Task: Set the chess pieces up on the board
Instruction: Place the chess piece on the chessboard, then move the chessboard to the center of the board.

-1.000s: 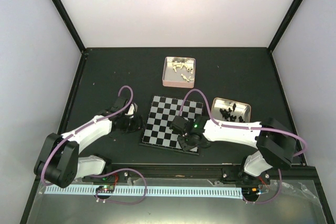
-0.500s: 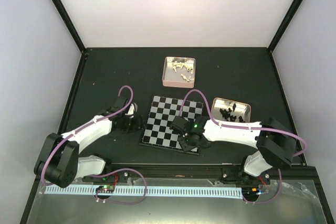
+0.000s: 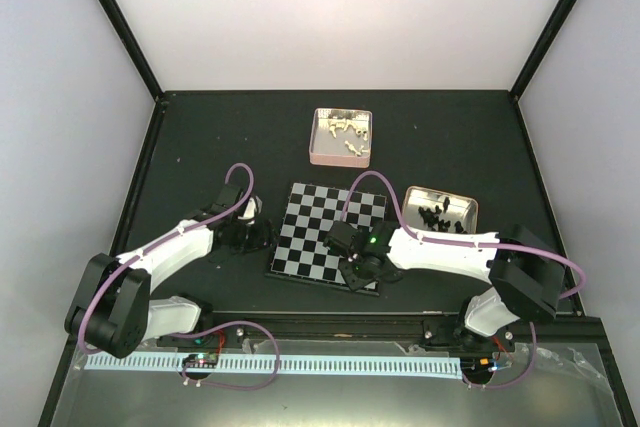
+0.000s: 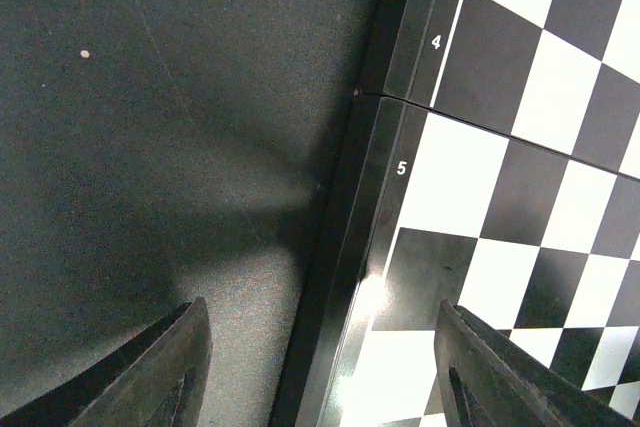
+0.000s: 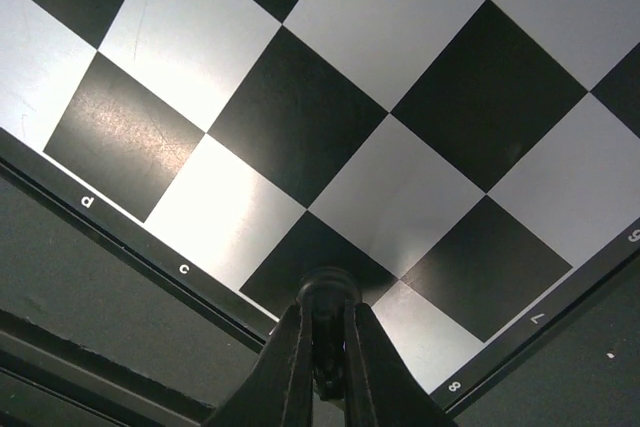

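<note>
Top view: the board (image 3: 315, 222) lies slightly skewed on the dark surface (image 3: 200, 147), near its front edge and between the two arms. A pinkish tin (image 3: 313, 143) just beyond the board holds the cream-white pieces (image 3: 342, 131). A second tin (image 3: 470, 209) beside the board's right edge holds the black pieces (image 3: 437, 215). No pieces can be made out standing on the board's squares. The left pincer (image 3: 258, 234) sits at the board's left edge, and the right pincer (image 3: 355, 269) is over its near right corner. Left wrist view: the fingers (image 4: 170, 377) are spread wide with nothing between them. One is over the bare surface and the other over the board, straddling the border by the numerals 4 and 5. Right wrist view: the fingers (image 5: 285, 367) are pressed together around a glossy black piece (image 5: 328, 289) with a round head. It is held over a dark square in the corner by the markings c and 8. Contact with the board cannot be judged.
</note>
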`<state>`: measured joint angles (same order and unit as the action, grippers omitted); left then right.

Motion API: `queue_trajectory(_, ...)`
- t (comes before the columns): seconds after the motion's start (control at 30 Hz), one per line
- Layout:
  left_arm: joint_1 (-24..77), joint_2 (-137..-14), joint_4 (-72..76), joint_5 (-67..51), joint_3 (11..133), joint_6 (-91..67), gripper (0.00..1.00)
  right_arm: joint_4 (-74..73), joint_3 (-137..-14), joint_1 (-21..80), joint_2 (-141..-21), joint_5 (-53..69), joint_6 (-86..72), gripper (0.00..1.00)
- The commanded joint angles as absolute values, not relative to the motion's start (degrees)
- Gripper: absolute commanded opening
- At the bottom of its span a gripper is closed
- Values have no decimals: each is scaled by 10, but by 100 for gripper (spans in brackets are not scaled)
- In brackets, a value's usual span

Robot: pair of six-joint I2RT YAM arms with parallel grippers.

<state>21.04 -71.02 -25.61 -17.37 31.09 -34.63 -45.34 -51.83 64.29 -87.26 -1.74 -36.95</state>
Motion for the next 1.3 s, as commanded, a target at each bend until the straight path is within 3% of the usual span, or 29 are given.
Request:
queue_trajectory(0.0,214,-712,-248,-176,314,-341,63,-469,-522,648,-868,-4,-359,5)
queue_trajectory(0.1,214,-712,-246,-176,315,-341,63,-476,-527,647,-867,-5,-357,9)
queue_trajectory(0.53,214,-713,-246,-177,319,-341,64,-477,-551,643,-794,-102,-411,54)
queue_trajectory(0.77,214,-721,-242,-183,328,-340,65,-439,-476,565,-732,-113,-476,69)
queue_trajectory(0.97,215,-738,-237,-188,336,-339,64,-402,-448,519,-765,-78,-460,68)
queue_trajectory(1.27,220,-769,-232,-190,343,-343,55,-355,-443,496,-836,-44,-439,51)
